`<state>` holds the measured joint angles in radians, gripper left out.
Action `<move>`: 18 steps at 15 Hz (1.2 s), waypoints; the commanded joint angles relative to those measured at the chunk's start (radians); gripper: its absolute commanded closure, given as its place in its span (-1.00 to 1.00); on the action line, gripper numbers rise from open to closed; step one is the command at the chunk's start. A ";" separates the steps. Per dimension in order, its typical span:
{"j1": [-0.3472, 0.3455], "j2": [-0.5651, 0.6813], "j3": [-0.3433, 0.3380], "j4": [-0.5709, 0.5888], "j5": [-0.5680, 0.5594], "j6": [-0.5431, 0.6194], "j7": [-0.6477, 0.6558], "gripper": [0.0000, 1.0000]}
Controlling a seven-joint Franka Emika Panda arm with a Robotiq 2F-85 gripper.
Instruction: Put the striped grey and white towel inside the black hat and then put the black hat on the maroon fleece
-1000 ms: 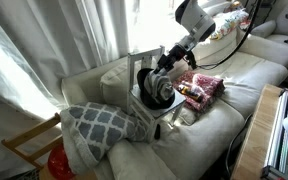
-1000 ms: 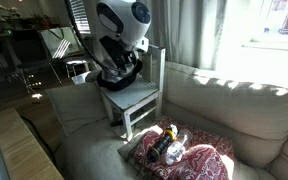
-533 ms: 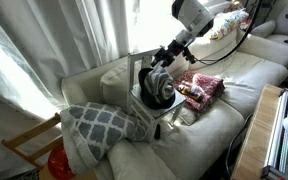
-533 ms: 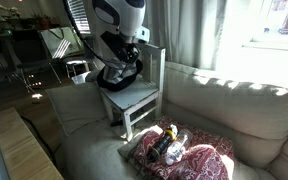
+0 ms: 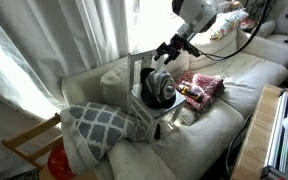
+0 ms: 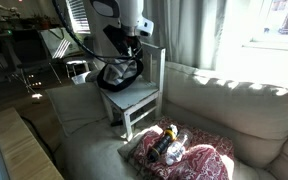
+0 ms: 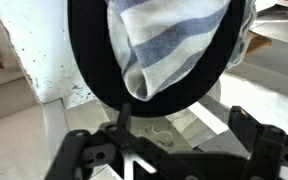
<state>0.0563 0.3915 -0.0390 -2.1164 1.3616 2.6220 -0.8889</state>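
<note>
Gripper (image 5: 168,49) now hangs higher than before, clear of the hat (image 5: 159,88) on the chair (image 6: 136,104); we read jaws wide and empty because the towel (image 7: 169,45) sits tucked inside.

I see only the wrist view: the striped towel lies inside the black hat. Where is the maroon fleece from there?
Observer: The maroon fleece lies on the couch, beside the white chair that bears the black hat.
Operator: Is the fleece bare on top?
Observer: No, some small things lie on it; I cannot tell what they are.
Operator: Where does the chair stand?
Observer: On the couch seat itself, not on the floor.
</note>
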 commanded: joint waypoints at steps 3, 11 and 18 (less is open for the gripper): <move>-0.046 -0.049 -0.049 -0.072 -0.089 -0.011 0.152 -1.00; -0.204 0.037 -0.040 -0.097 -0.174 -0.437 0.220 -1.00; -0.212 0.108 -0.046 -0.049 -0.148 -0.513 0.196 -1.00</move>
<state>-0.1394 0.4668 -0.0849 -2.1998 1.2095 2.1323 -0.6957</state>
